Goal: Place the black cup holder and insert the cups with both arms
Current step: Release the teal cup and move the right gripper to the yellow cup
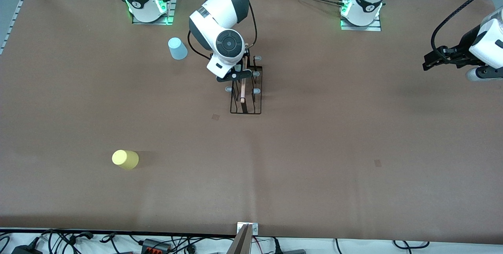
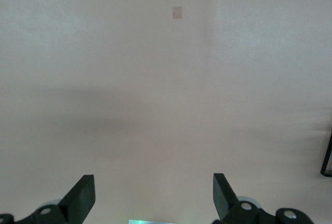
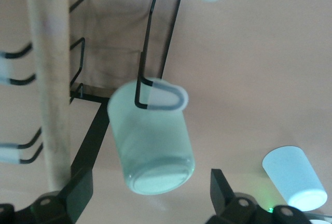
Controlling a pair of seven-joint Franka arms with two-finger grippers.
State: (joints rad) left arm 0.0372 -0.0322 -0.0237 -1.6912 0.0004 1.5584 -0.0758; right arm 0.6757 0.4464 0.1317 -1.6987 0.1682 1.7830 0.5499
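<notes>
The black cup holder (image 1: 246, 104) stands upright at mid-table, its wooden rod (image 1: 243, 83) on top. My right gripper (image 1: 235, 75) is at the holder's side toward the robot bases. In the right wrist view a pale green cup (image 3: 153, 141) sits over a grey-tipped peg (image 3: 162, 97) beside the rod (image 3: 49, 79). The right gripper (image 3: 150, 195) is open, its fingers on either side of the cup and apart from it. The light blue cup (image 1: 177, 48) stands upside down beside the holder, toward the right arm's end. The yellow cup (image 1: 125, 159) stands nearer the camera. My left gripper (image 1: 426, 64) is open and empty.
The left arm waits over bare brown table at its own end; its wrist view shows the open gripper (image 2: 154, 198) above plain surface. The blue cup also shows in the right wrist view (image 3: 294, 177). A metal bracket (image 1: 247, 228) sits at the table's near edge.
</notes>
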